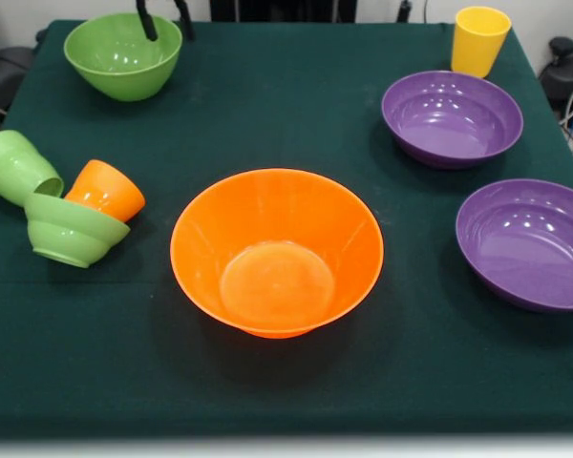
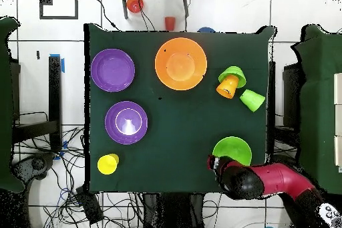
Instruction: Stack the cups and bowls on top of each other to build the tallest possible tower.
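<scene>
A large orange bowl (image 1: 277, 250) (image 2: 180, 63) stands upright mid-table. Two purple bowls (image 1: 451, 116) (image 1: 530, 241) sit side by side, with a yellow cup (image 1: 478, 40) (image 2: 107, 164) upright at the corner beyond them. On the other side, a light green cup (image 1: 17, 167) lies tipped over. An orange cup (image 1: 106, 191) and a small light green bowl (image 1: 74, 229) lean together beside it. A medium green bowl (image 1: 122, 55) (image 2: 232, 151) stands upright. My gripper (image 1: 164, 21) (image 2: 214, 164) is open at its rim, one finger over the inside and one outside, holding nothing.
The dark green cloth (image 1: 267, 114) covers the table to its edges. My red arm (image 2: 270, 180) reaches in over the corner by the green bowl. Two small red items (image 2: 135, 3) lie on the floor past the far edge, among cables.
</scene>
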Motion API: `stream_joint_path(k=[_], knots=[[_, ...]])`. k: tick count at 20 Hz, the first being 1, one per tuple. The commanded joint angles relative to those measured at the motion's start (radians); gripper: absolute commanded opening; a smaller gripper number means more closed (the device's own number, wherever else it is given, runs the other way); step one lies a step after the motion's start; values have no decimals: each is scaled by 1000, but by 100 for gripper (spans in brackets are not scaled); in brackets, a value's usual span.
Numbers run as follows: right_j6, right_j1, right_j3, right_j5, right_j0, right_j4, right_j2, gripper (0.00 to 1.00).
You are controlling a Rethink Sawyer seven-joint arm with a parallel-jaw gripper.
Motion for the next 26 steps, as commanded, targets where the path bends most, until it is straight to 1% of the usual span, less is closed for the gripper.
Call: stream_joint_path(k=[1,4,7,10,13,14,18,26], knots=[[-150,57,-50,-6,89,-87,30,100],[-144,65,-51,-18,94,-101,22,100],[-136,86,-74,-24,107,-116,8,100],[-152,64,-51,-3,94,-84,30,100],[-153,20,-15,13,88,-43,54,100],[-150,16,-14,12,91,-43,54,100],[-124,51,-41,-16,109,-76,33,100],[-140,56,-47,-10,96,-79,32,100]])
